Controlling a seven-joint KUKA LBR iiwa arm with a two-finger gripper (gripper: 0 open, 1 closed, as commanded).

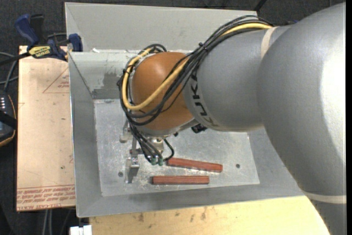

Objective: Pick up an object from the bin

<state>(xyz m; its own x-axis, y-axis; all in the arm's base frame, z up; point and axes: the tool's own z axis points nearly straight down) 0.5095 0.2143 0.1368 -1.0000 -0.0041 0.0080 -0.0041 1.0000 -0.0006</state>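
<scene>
Just beside the hand (132,169), a red-brown bar (180,179) lies left-to-right; whether the hand is apart or together cannot be told.

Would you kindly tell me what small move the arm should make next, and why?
Probably a short shift toward the view's right, bringing the gripper over the left end of the lower reddish-brown stick. The gripper stands low over the bare floor of the bin, and that stick lies just beside it, with a second stick slightly farther back.

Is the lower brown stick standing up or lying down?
Lying down. The brown stick rests flat on the bin floor, beside another stick.
</scene>
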